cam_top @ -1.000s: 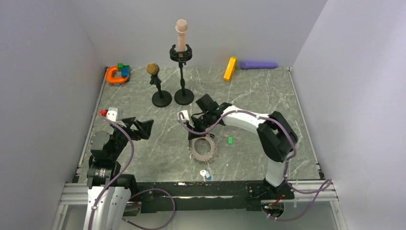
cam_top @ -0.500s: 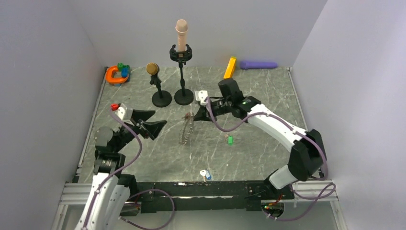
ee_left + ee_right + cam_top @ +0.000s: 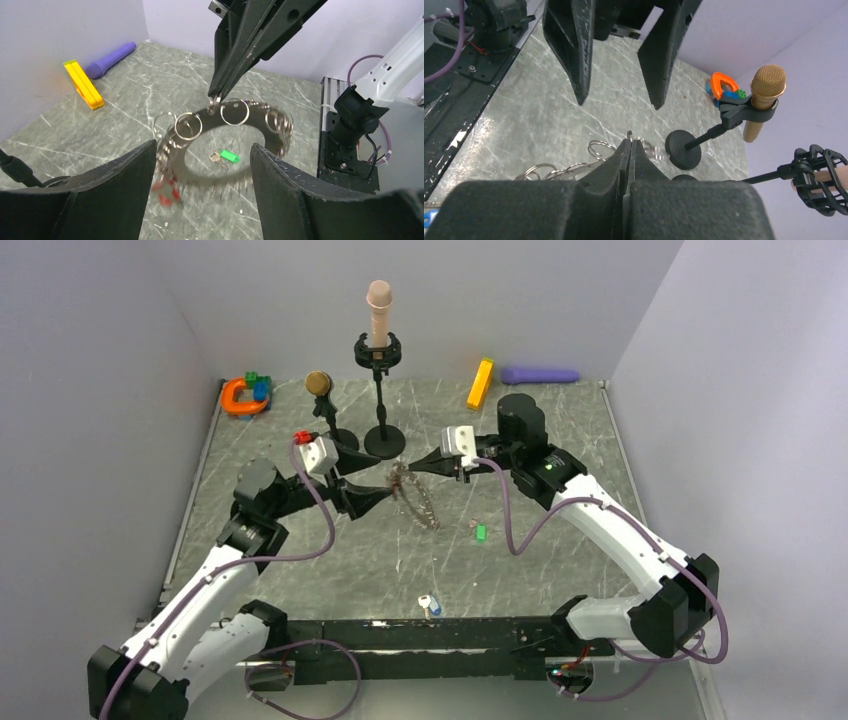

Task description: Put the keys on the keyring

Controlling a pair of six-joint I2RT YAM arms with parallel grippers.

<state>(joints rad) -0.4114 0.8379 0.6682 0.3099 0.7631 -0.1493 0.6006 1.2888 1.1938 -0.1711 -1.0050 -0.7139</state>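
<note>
The keyring (image 3: 418, 502), a dark jagged ring with several small split rings, hangs in the air from my right gripper (image 3: 403, 471). That gripper is shut on one small ring at its top (image 3: 630, 140). In the left wrist view the keyring (image 3: 200, 176) swings blurred between my open left fingers, with a blurred red key (image 3: 167, 192) hanging from it. My left gripper (image 3: 372, 478) is open, one finger on each side of the ring's left edge, not touching it. The green key (image 3: 481, 532) lies on the table, seen through the ring's hole (image 3: 229, 156).
Two microphone stands with round black bases (image 3: 385, 441) stand just behind the grippers, one with a gold microphone (image 3: 318, 383), one with a beige one (image 3: 378, 302). An orange clamp (image 3: 243, 396), yellow block (image 3: 480, 383) and purple cylinder (image 3: 540, 374) lie at the back. A blue-tagged key (image 3: 428, 604) lies near the front edge.
My right gripper has lifted the keyring off the table and carried it up and back. My left arm has reached forward until its open jaws flank the hanging ring.
</note>
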